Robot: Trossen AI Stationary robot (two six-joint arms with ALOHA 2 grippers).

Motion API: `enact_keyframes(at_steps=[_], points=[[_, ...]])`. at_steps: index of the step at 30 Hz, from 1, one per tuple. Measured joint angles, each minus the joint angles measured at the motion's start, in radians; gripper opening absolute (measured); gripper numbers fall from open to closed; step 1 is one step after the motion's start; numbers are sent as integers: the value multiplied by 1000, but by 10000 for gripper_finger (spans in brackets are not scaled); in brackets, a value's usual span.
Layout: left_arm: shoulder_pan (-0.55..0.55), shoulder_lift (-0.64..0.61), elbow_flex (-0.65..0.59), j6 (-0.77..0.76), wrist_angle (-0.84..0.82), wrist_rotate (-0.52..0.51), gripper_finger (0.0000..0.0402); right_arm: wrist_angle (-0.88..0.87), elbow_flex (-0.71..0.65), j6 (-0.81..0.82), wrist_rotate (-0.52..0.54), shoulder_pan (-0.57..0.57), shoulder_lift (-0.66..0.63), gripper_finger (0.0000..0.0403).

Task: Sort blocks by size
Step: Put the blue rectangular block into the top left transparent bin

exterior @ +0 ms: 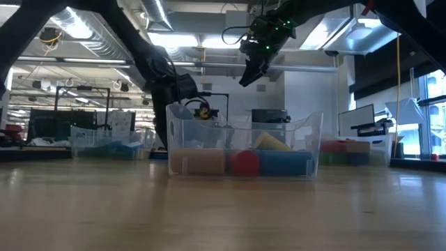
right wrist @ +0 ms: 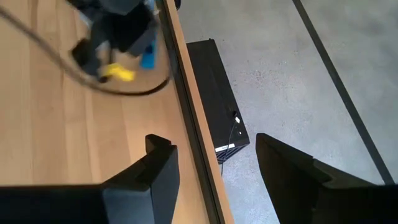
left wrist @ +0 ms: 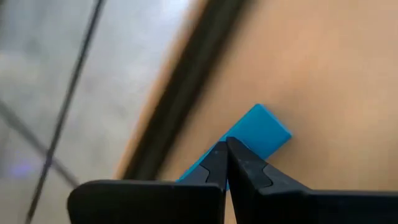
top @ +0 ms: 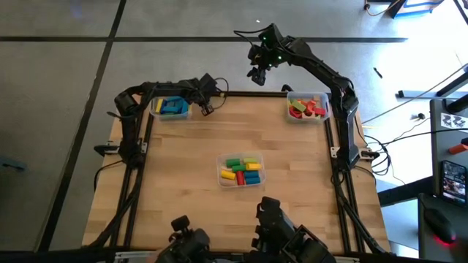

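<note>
Right gripper (top: 257, 75) open past far edge, left gripper (top: 207, 109) clenched on a blue block, centre bin (top: 241, 170) holding mixed blocks (top: 243, 171)

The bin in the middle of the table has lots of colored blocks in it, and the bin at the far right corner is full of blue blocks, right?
Not quite. The middle bin does hold mixed colored blocks, but the far right corner bin holds red and orange blocks, not blue ones. The blue blocks are in the far left bin. The high view shows this.
</note>
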Motion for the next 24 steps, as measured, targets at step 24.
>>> enact_keyframes(at_steps=[24], points=[[-219,-205,62,139,-335,295,1,-72,0,-33,-4,0,0,205]])
